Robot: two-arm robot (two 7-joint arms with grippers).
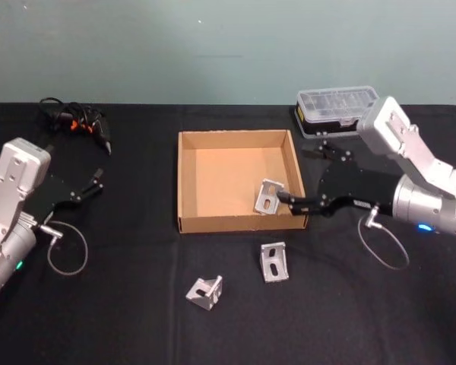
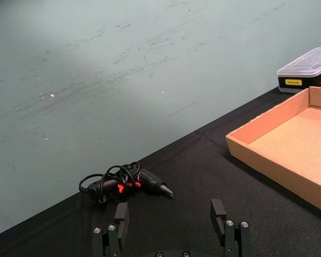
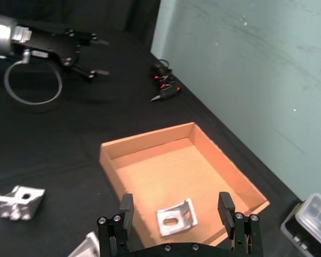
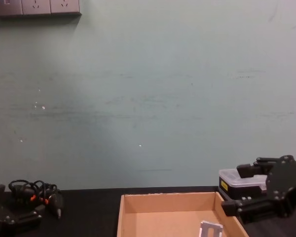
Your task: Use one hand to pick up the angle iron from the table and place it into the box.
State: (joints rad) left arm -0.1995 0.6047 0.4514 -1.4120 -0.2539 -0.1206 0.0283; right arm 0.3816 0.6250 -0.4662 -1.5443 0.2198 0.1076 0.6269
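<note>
The tan cardboard box (image 1: 213, 181) sits mid-table on the black table (image 1: 121, 304). One angle iron (image 1: 267, 196) lies inside it near the front right corner, also seen as angle iron (image 3: 175, 218) and angle iron (image 4: 210, 229). My right gripper (image 1: 300, 173) hovers over that corner, open, with its fingers (image 3: 127, 206) spread wide on either side of the bracket and not touching it. Two more angle irons (image 1: 273, 261) (image 1: 205, 292) rest on the table in front of the box. My left gripper (image 1: 91, 185) is parked open at the left.
A black case with a clear lid (image 1: 338, 109) stands behind the right arm, at the box's far right. A black corded tool (image 1: 76, 122) lies at the back left. Both arms' grey cable loops (image 1: 68, 251) hang over the tabletop.
</note>
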